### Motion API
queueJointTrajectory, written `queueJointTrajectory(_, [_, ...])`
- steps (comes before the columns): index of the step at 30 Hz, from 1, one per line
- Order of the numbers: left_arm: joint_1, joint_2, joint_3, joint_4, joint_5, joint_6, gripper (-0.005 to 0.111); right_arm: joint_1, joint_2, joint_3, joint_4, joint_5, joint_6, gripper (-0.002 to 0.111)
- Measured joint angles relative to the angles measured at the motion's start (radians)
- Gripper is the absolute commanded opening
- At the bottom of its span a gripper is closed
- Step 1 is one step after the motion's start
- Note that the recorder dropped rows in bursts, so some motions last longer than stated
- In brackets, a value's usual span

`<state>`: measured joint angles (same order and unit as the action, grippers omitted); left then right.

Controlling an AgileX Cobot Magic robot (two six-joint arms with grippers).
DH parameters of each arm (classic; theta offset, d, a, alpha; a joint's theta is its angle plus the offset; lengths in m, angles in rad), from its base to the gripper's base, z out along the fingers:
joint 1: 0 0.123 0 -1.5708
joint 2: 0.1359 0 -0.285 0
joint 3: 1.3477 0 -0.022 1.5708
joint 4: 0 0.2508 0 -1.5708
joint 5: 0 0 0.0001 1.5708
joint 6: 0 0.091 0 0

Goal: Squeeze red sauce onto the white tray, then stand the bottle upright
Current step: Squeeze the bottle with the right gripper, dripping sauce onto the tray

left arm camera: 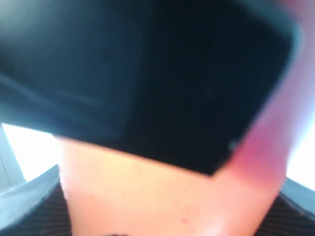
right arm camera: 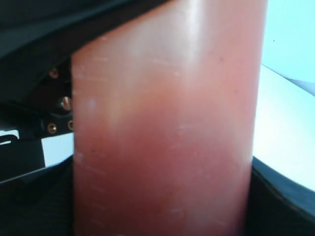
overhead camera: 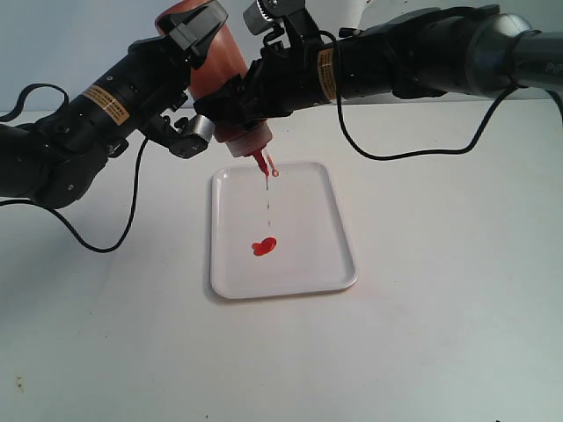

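Note:
The bottle (overhead camera: 220, 66) hangs upside down above the far end of the white tray (overhead camera: 308, 220), its red nozzle (overhead camera: 261, 161) pointing down. A thin strand of sauce runs from the nozzle toward the tray. The red sauce (overhead camera: 264, 247) lies as a small glossy blob near the tray's middle. My left gripper (overhead camera: 195, 79) is shut on the bottle's raised base end. My right gripper (overhead camera: 236, 104) is shut on the body near the cap. The orange-red bottle (left arm camera: 162, 196) fills the space between the left gripper's (left arm camera: 162, 216) fingers. The bottle (right arm camera: 162, 137) also fills the right gripper (right arm camera: 162, 206).
The tray lies on a plain white table (overhead camera: 440, 334). Black cables (overhead camera: 132, 211) hang from both arms above the table on either side of the tray.

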<state>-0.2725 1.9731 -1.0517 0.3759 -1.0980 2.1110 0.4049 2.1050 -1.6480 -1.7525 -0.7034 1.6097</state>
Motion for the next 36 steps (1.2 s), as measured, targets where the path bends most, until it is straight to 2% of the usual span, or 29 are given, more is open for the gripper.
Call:
queueJointTrajectory(30, [-0.004,0.000,0.000,-0.028,0.000,0.000,0.000,0.000,0.000,0.000,0.004,0.002,0.000,0.001])
queueJointTrajectory(32, [-0.004,0.000,0.000,-0.028,0.000,0.000,0.000,0.000,0.000,0.000,0.004,0.002,0.000,0.011])
queueJointTrajectory(33, [-0.004,0.000,0.000,-0.028,0.000,0.000,0.000,0.000,0.000,0.000,0.004,0.002,0.000,0.020])
queueJointTrajectory(35, [-0.004,0.000,0.000,-0.028,0.000,0.000,0.000,0.000,0.000,0.000,0.004,0.000,0.000,0.043])
queueJointTrajectory(36, [-0.004,0.000,0.000,-0.028,0.000,0.000,0.000,0.000,0.000,0.000,0.006,-0.003,0.000,0.059])
